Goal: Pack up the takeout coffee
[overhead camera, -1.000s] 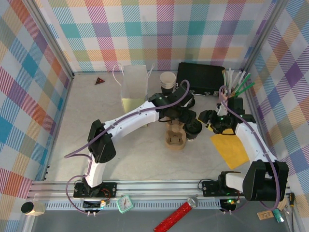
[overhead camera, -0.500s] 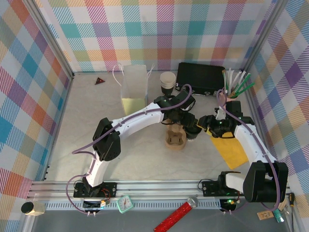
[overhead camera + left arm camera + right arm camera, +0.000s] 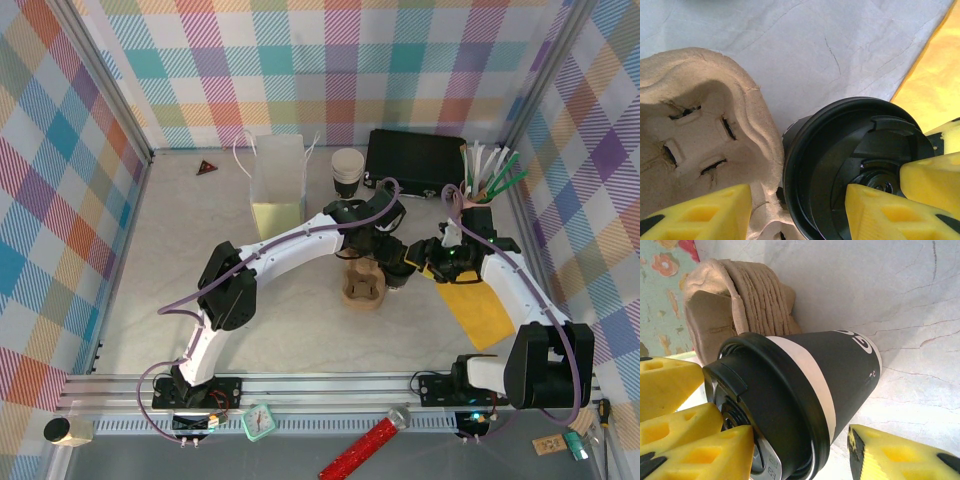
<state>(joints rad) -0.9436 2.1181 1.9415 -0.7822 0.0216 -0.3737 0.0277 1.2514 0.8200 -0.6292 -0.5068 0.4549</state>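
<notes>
The cup (image 3: pixel 398 268) stood upright on the table, just beside the carrier (image 3: pixel 362 288), with its long axis vertical. The right gripper (image 3: pixel 802 440) was at the cup's lid from the right, jaws half-spread; firm contact could not be confirmed. The left gripper (image 3: pixel 797 205) hung above the lid, jaws spread, one finger over the carrier. The right arm appeared better placed to lift.

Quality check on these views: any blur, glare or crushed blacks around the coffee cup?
Right wrist: takeout coffee sharp, mild sheen on its lid rim, nothing blown out. Left wrist: lid interior near-black with little detail, cup carrier texture crisp. Top external: even light, sharp, only soft shadows on the table.
</notes>
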